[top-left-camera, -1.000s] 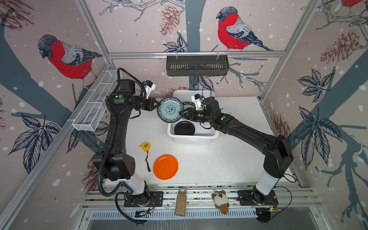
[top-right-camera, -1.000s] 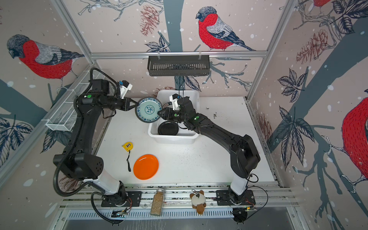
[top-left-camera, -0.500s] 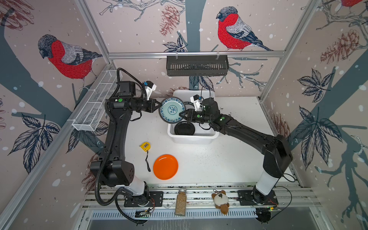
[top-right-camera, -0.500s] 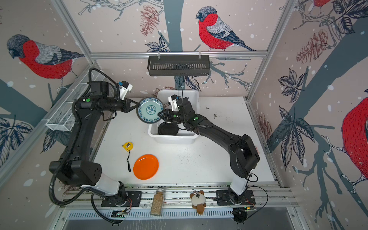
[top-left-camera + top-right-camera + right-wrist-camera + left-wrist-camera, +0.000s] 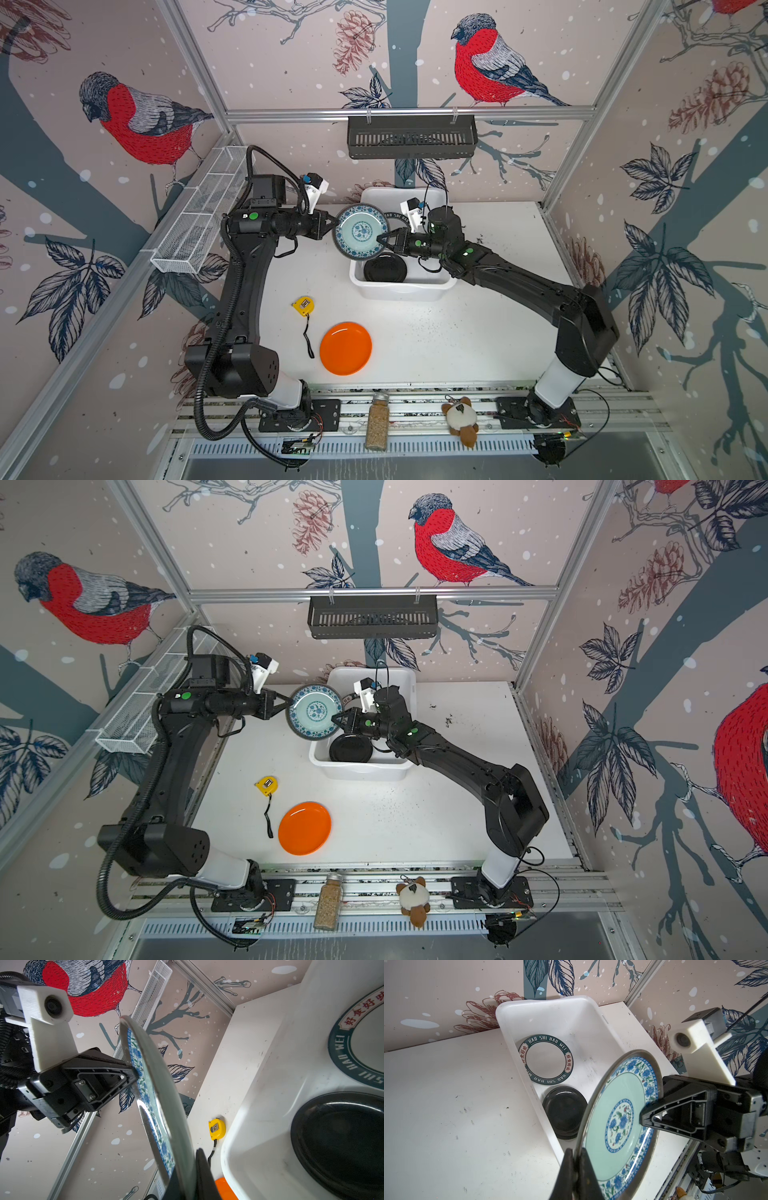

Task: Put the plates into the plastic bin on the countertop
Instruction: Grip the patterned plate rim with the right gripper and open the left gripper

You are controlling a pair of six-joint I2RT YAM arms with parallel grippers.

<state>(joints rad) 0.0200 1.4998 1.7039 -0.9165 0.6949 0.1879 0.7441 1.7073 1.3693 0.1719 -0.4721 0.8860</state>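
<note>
Left arm (image 5: 243, 282), right arm (image 5: 519, 278): black boxy links, white sleeves (image 5: 286, 390) at base. Corrugated black hose (image 5: 197, 409) runs along left arm. Green round dots (image 5: 253, 215) on wrist links. White camera blocks (image 5: 695, 1032). Left gripper (image 5: 135, 1073): black triangular open-frame fingers (image 5: 97, 1064), silver screws (image 5: 92, 1096)

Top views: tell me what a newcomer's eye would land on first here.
The teal-blue floral plate stands out first, held up between the left pincer and the right pincer, each shut on its rim, by the left rim of the plastic bin. Next comes the bright orange plate, lying on the countertop near the front edge, with a yellow tape measure beside it.
</note>
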